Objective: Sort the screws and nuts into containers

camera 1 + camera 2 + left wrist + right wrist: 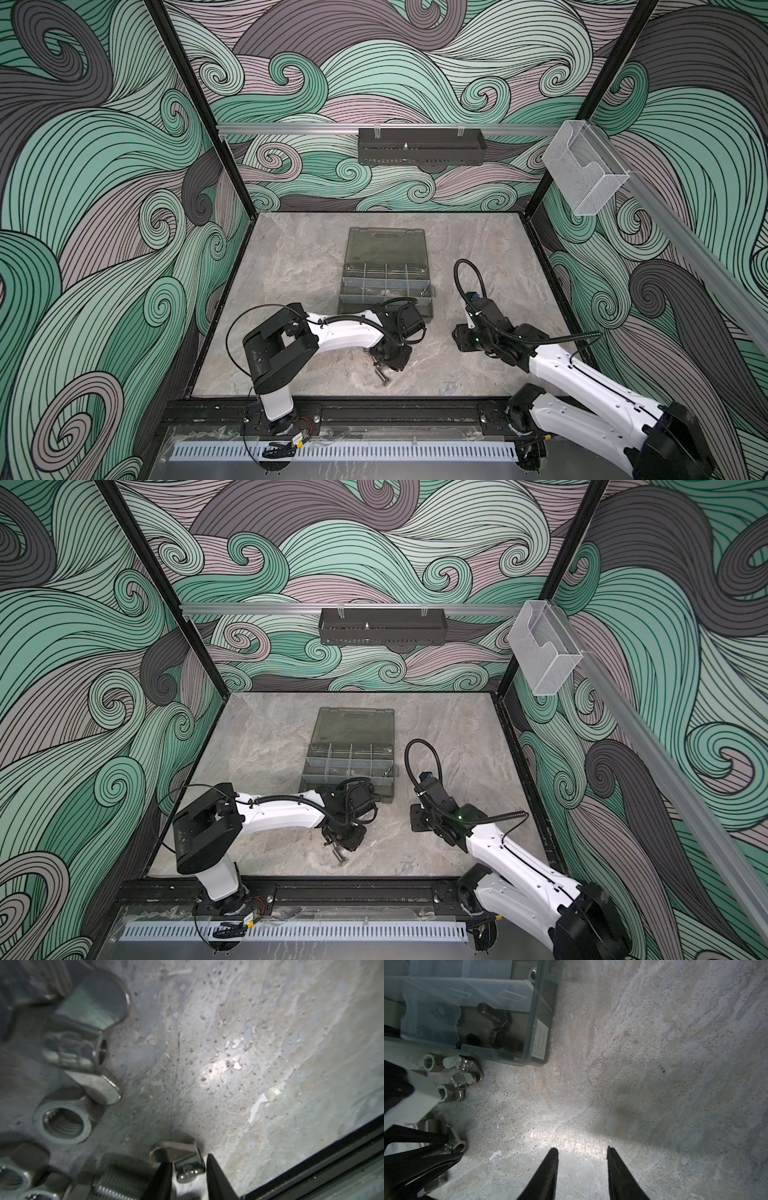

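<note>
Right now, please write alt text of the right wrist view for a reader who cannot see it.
The right gripper hangs open and empty over the bare grey stone table. Beside it, the corner compartment of a smoky translucent plastic organiser case holds black hex-head bolts, and shiny silver nuts lie loose outside.

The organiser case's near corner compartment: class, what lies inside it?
Inside the organiser case corner compartment lie two black bolts. A clear divider blurs further dark pieces behind it, so they cannot be identified.

Top views evenly lit, edges warped; wrist views dim, central glare, near hardware blurred.
</note>
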### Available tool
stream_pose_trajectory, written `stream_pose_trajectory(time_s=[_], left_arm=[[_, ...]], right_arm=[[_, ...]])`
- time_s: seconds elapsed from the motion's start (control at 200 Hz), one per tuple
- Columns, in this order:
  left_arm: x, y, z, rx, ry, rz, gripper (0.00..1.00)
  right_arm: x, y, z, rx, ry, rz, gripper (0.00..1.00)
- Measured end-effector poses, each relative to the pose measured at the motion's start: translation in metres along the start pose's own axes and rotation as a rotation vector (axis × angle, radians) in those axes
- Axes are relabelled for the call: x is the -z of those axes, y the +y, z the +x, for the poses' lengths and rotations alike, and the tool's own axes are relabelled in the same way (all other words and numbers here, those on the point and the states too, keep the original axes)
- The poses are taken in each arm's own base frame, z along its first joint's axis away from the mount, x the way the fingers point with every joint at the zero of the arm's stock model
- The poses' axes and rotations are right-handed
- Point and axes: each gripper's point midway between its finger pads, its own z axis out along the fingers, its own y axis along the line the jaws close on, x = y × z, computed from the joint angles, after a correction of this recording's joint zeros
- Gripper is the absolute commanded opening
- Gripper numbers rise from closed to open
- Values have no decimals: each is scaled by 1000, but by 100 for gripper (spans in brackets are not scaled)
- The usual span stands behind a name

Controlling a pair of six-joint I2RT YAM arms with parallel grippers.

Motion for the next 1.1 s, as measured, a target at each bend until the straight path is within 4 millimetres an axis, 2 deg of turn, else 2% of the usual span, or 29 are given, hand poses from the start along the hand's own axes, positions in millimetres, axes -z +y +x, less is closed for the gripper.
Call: stream_pose_trajectory(time_s=[0.42,0.605,0.841,0.961,1.096], left_arm=[[-4,-13,-16,-51,-6,2,25],[-5,-16,-21,-66,-8,2,19],[1,-17,-26,-94,-21,-16,19],[19,-22,-47,-118,-69,-20,19],[53,-28,-90,-132,-177,5,18]], right_arm=[[0,0,0,0,0,0,40],[0,0,0,0,1,0,40],[3,0,-1,-3,-9,-4,41],[8,1,-3,-9,-31,-15,40],[12,0,-2,-17,-50,-25,40]])
